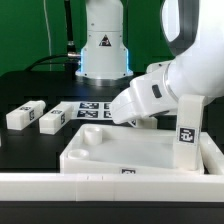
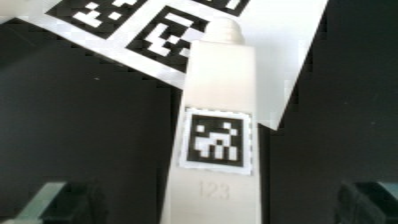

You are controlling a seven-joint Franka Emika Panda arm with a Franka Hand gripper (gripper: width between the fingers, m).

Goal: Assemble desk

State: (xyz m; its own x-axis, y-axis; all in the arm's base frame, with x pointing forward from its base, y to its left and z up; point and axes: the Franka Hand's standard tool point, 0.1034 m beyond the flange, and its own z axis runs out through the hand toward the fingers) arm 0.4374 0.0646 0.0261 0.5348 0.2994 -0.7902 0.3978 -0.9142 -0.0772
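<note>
Wide pincer (image 2: pixel 210 202) (fingers (image 2: pixel 50 203) clear) either side of 1 tagged white leg (image 2: pixel 222 95) partly over the marker board (image 2: pixel 267 30)

exterior: low, facing arm (image 1: pixel 188 55) | wrist: close over leg (image 2: pixel 217 130) | shared: marker board (image 1: pixel 93 108) (image 2: pixel 164 32)

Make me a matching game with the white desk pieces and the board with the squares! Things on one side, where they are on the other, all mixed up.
Things:
1. desk panel
2. standing leg
3. two loose legs
4. marker board

Places:
A. lying on the black table, at the exterior view's left
B. flat at the front, rim up
C. behind the panel, tags showing
D. upright at the panel's corner, at the exterior view's right

Pairs: 1-B, 2-D, 3-A, 4-C
</note>
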